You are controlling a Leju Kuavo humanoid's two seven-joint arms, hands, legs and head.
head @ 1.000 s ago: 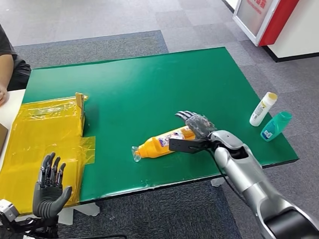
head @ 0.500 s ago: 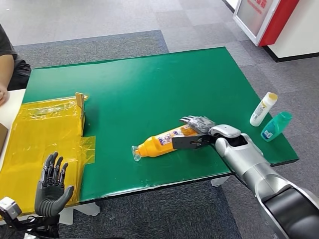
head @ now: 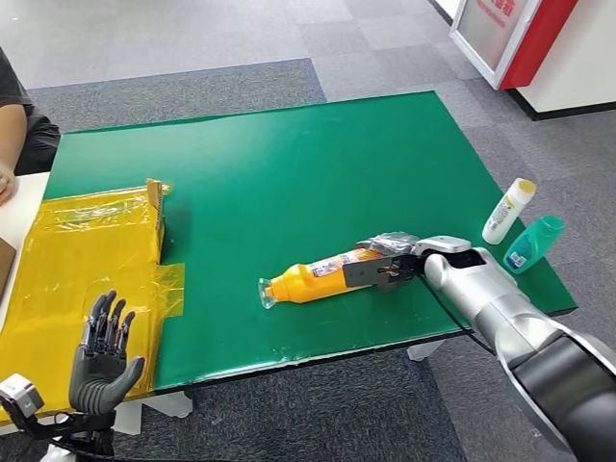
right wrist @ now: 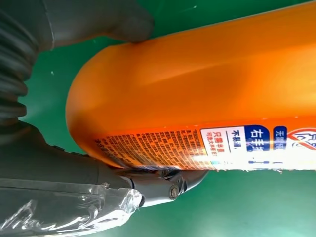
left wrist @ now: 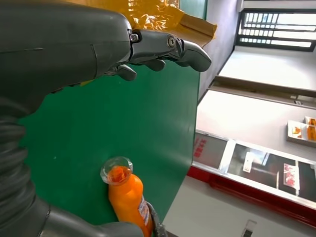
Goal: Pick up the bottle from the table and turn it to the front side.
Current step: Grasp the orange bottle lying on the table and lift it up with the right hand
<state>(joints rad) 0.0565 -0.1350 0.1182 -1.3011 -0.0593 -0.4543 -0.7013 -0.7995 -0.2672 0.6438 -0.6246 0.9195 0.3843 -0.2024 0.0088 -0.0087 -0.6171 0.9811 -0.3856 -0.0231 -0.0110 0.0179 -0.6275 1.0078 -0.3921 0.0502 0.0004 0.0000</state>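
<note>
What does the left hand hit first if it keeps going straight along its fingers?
Probably the yellow taped box. In the head view the left hand is open, fingers pointing up and forward at it. Depth is unclear, so the hand may pass above it.

The right hand (head: 385,262) covers the base of the orange bottle (head: 323,271), so you cannot see it there. At the wrist camera the bottle's larger label print is clear enough for you to read, and its neck end runs past the frame edge.
</note>
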